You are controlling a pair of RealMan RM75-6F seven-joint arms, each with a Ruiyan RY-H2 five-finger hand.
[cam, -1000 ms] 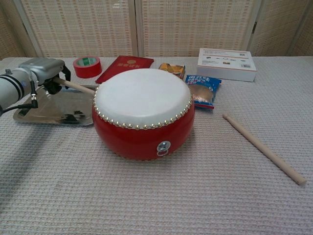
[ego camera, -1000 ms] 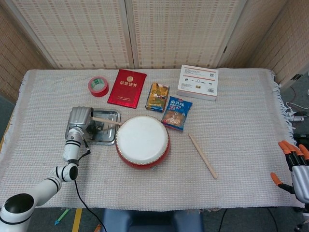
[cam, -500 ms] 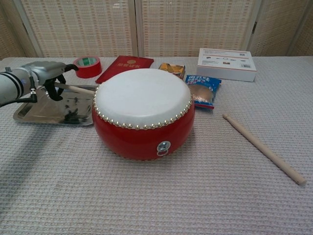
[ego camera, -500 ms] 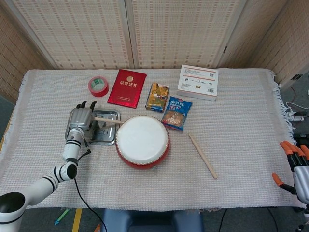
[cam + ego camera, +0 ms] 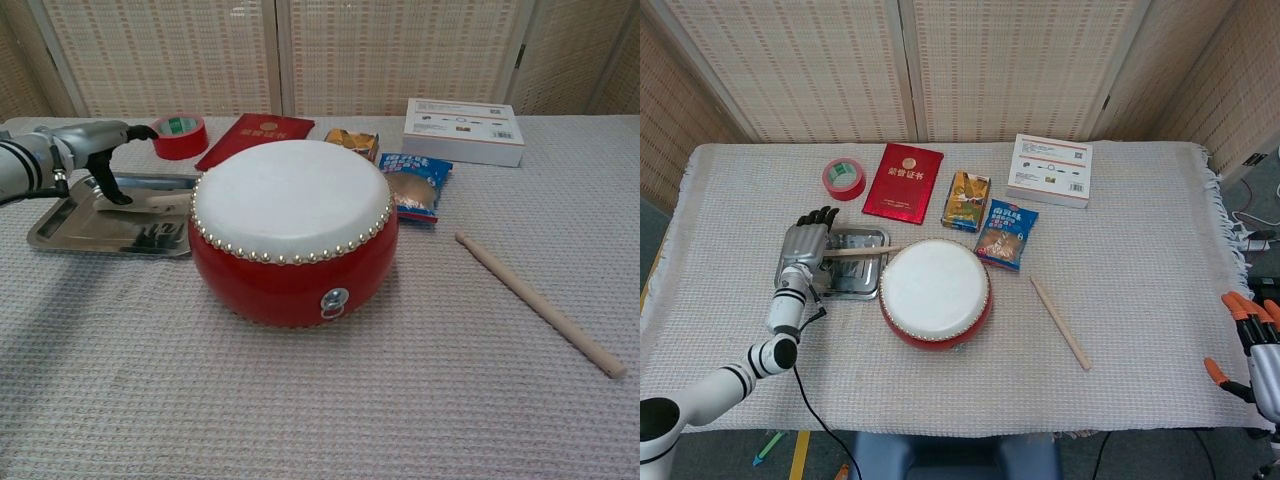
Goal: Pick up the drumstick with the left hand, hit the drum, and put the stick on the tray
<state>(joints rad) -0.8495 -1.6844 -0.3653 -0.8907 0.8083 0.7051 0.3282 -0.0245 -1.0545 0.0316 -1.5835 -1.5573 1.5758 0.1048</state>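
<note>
Head view showed your left hand [image 5: 807,240] with fingers spread, holding nothing, at the tray's [image 5: 868,289] left edge. Your drumstick [image 5: 862,251] lay in the tray, its tip by the drum [image 5: 936,291]. Gold writing on the red booklet [image 5: 903,182] read 荣誉证书. Your right hand [image 5: 1258,350] was cut off; its fingers were spread.

The left arm [image 5: 740,372] is white with black joint rings and a black cable, its silver left hand [image 5: 806,238] black-fingered; the right hand [image 5: 1258,345] shows orange fingertips.
</note>
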